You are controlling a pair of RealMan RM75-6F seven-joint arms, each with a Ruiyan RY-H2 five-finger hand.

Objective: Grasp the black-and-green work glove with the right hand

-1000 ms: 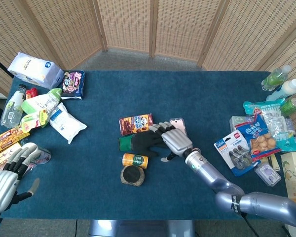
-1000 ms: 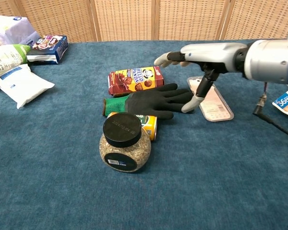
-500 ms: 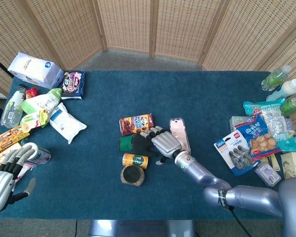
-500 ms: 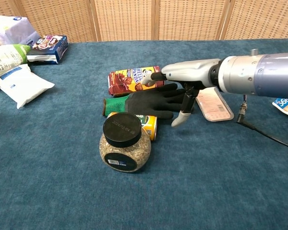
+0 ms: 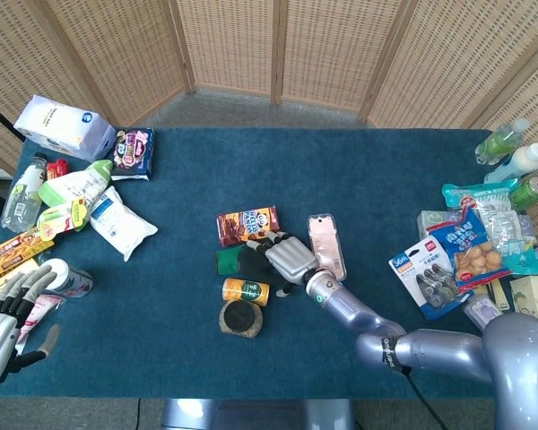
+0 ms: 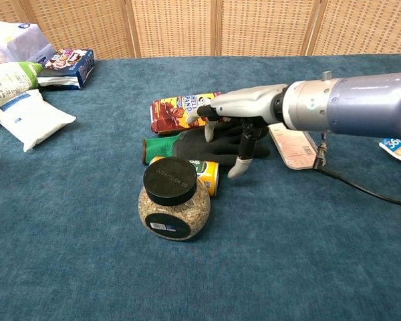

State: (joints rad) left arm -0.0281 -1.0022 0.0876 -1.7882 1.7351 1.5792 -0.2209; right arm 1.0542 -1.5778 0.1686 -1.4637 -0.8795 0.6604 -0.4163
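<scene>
The black work glove (image 6: pixel 207 142) with a green cuff (image 6: pixel 159 144) lies flat at the table's middle, its cuff to the left. In the head view the glove (image 5: pixel 247 260) is largely covered by my right hand (image 5: pixel 289 258). My right hand (image 6: pixel 235 110) hovers palm down just over the glove's black part, fingers spread and bent downward, with nothing gripped. My left hand (image 5: pixel 2 322) sits open at the table's near left corner, far from the glove.
A Hello Panda box (image 6: pixel 185 111) lies just behind the glove. A yellow can (image 6: pixel 202 174) on its side and a black-lidded jar (image 6: pixel 172 199) are right in front of it. A pink phone package (image 6: pixel 293 146) lies to the right. Snack bags crowd the left and right edges.
My right hand has moved left from the phone package to a spot over the glove's palm, fingers dipping down. The left hand has drifted slightly toward the left edge.
</scene>
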